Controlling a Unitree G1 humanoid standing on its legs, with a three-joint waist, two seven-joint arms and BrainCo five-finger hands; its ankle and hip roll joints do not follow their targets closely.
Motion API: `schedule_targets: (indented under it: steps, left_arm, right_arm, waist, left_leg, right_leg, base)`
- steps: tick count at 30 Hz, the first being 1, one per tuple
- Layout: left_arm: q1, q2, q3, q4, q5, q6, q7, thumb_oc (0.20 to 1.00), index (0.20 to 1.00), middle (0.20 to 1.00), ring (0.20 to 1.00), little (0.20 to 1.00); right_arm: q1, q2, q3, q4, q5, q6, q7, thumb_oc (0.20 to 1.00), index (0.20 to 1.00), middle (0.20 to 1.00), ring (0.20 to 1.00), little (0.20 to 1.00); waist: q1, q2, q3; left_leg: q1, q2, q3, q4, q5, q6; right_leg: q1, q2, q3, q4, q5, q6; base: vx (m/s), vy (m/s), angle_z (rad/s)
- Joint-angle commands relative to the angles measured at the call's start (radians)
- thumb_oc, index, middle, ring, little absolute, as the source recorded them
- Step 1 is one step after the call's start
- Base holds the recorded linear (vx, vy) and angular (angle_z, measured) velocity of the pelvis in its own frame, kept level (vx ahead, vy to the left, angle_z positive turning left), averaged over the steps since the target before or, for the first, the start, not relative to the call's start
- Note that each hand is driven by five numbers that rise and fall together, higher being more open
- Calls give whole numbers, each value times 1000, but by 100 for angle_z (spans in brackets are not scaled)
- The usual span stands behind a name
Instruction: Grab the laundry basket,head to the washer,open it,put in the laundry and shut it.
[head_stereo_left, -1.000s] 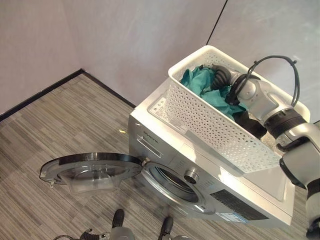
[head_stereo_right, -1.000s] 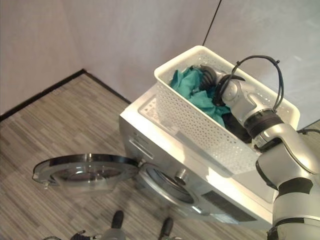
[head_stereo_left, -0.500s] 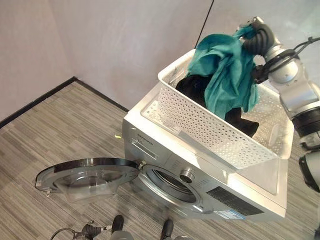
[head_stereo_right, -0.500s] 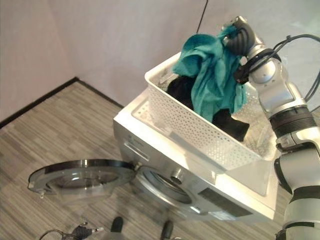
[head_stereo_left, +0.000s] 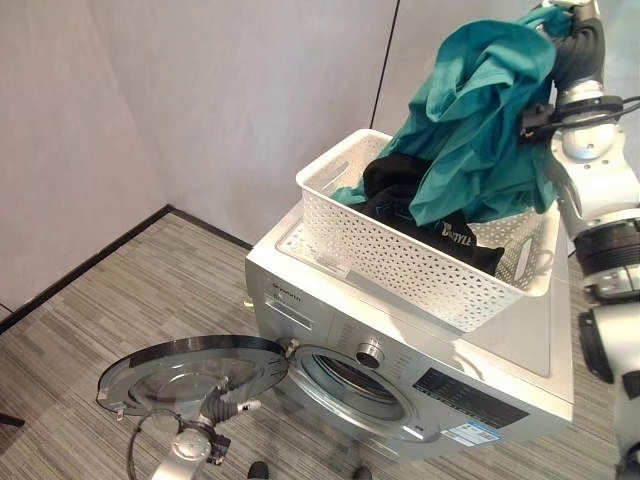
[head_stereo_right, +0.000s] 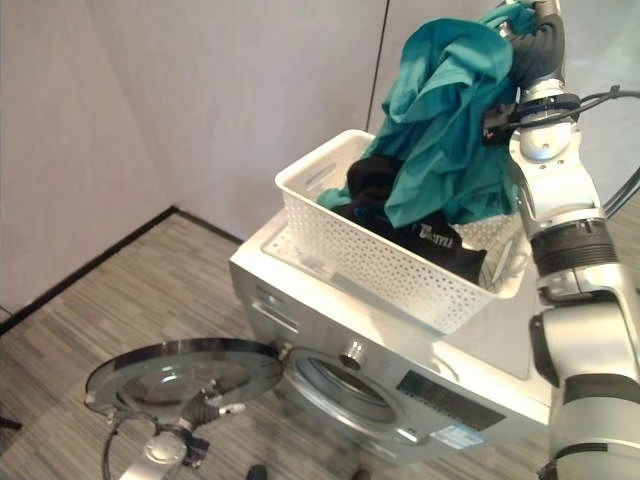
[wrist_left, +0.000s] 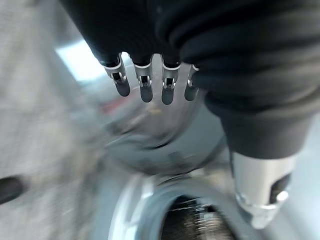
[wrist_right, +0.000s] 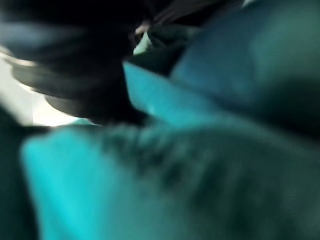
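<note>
A teal cloth (head_stereo_left: 478, 120) is being held high above the basket (head_stereo_left: 400, 255) on the washer (head_stereo_left: 420, 370), pinched in the right hand (head_stereo_left: 577, 40); the door (head_stereo_left: 190, 372) is lying open; the left hand (wrist_left: 150, 85) is relaxed.

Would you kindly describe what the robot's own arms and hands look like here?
The right arm is silver-grey with black ribbed bands and a black cable at the wrist. The right hand wears a dark ribbed cover. The left hand shows silver, dark-tipped fingers below the same dark ribbed cover.

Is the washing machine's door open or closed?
Open. The round door is swung out flat to the side, and you can see into the dark drum opening on the washer front.
</note>
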Motion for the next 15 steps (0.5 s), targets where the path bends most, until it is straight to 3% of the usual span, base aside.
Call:
schedule_targets:
  steps: [1,4,6,8,15]
  left_arm:
    - [-11,94,-8,-62,-68,-26,-16,1000,1000,1000,1000,1000]
    - [2,132,12,-156,-102,-33,-36,1000,1000,1000,1000,1000]
    - [20,141,40,-204,-136,-30,-35,1000,1000,1000,1000,1000]
    - [30,157,30,-235,-155,-29,-39,1000,1000,1000,1000,1000]
    - [25,240,44,-371,-211,-15,-53,1000,1000,1000,1000,1000]
  right_arm:
    - [-184,3,-85,3,72,-145,-100,200,200,200,200,200]
    - [-210,-27,-17,15,55,-131,-58,200,200,200,200,200]
    - [-238,-60,-52,-14,100,-170,-108,200,200,200,200,200]
    - [-277,-13,-114,4,198,-247,-158,200,200,200,200,200]
    - [-566,-67,-47,185,409,-315,-205,200,200,200,200,200]
  waist:
    - [31,-46,-31]
    - [41,-53,-39]
    - [46,-52,-44]
    - [57,-53,-53]
    - [76,-87,-91]
  left_leg:
    - [-2,-16,-15,12,-68,41]
    - [3,-18,-21,14,-68,38]
    - [5,-17,-27,13,-70,37]
    - [14,-15,-35,14,-81,36]
    - [0,-24,-68,8,-72,32]
  right_leg:
    - [46,-68,16,8,-80,87]
    - [55,-69,7,9,-83,87]
    - [63,-68,0,10,-87,88]
    - [76,-65,-8,11,-98,87]
    - [86,-68,-46,9,-95,93]
  base:
    - [0,0,0]
    - [18,-3,9]
    - [34,-10,18]
    - [47,-16,10]
    - [26,-7,14]
